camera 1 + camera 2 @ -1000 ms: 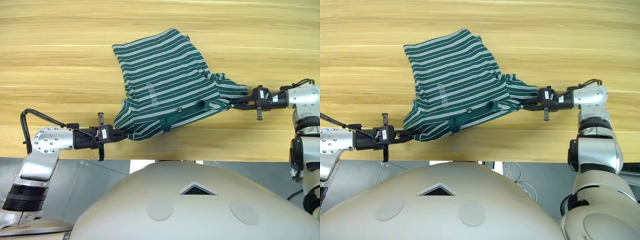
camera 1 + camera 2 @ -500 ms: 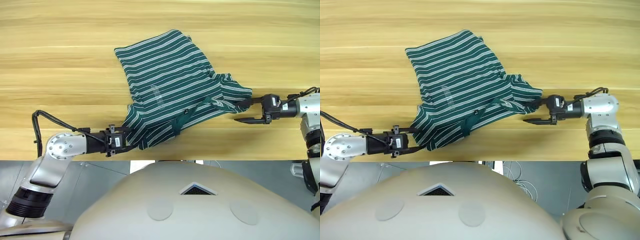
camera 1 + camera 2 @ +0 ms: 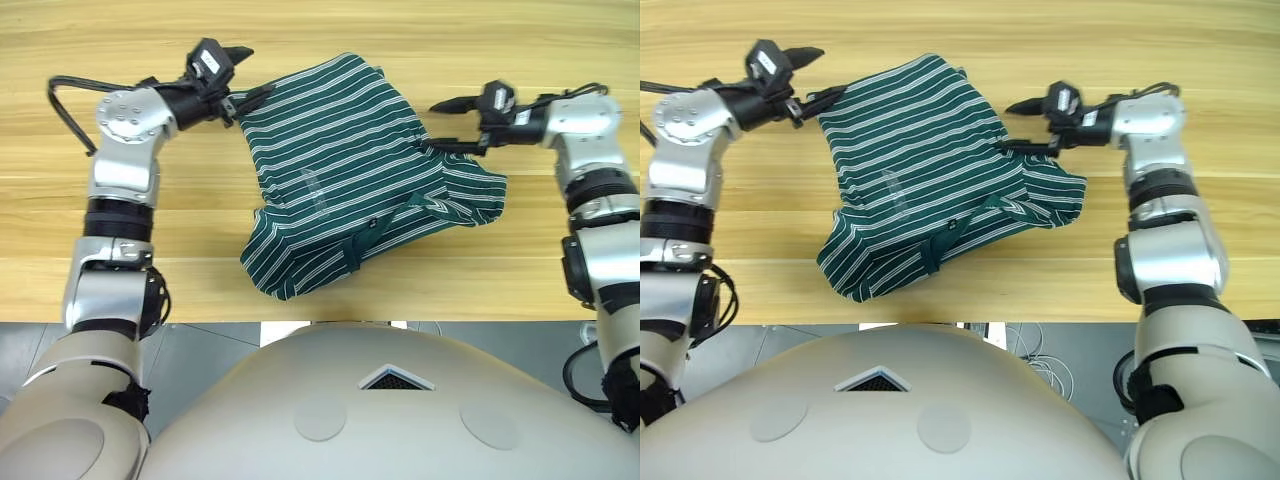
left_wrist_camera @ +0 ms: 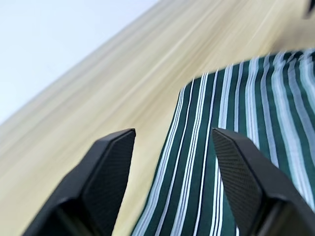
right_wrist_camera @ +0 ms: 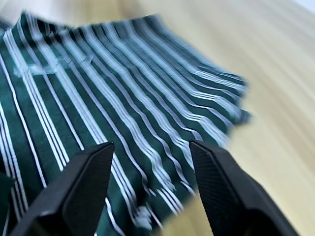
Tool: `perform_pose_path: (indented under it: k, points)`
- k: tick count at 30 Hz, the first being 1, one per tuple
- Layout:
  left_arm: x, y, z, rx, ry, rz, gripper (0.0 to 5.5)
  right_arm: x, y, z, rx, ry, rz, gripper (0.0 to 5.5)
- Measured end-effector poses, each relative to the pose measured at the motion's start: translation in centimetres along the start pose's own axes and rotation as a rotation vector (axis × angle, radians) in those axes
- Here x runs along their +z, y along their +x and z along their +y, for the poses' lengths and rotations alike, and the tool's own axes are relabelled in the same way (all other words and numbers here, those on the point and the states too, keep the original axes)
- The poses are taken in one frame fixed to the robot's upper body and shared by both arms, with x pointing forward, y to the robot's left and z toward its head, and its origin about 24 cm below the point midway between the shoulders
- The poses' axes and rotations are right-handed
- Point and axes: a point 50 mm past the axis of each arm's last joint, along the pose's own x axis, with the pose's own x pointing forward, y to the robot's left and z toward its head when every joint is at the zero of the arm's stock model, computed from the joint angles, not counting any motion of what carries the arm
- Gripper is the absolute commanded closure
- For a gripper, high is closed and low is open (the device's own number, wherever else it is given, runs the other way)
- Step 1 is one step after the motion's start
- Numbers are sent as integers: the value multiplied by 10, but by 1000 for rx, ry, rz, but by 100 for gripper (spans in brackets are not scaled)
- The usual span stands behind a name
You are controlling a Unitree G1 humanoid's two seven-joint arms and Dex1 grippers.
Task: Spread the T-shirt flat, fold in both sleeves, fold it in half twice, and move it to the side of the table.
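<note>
- Left gripper: fingers wide apart, at the far left corner of the shirt, probably just over it.
- The shirt lies rumpled on the table, near its front edge.
- Right gripper: fingers wide too, at the shirt's right side.

I cannot read any words or numbers here. My left end effector has a small white sticker and my right end effector has a second sticker (both far too tiny to read). The T-shirt has a pale mark I cannot make out.
</note>
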Motion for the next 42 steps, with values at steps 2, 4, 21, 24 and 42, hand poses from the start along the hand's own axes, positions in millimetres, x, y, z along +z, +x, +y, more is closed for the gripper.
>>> perform_pose_path:
  k: [2,4,21,24,42]
  points:
    - [-15,15,-12,-3,-30,56,275,2,13,5,46,-29,-1,266]
    - [-33,26,-24,-6,-75,127,275,3,22,9,86,-47,-10,266]
    - [-42,44,-28,25,-118,197,275,-24,11,69,415,-14,-36,266]
    - [-43,43,-27,36,-128,201,275,-18,0,77,425,-18,-87,266]
    - [-45,42,-16,150,-187,243,275,15,-41,53,316,163,-263,266]
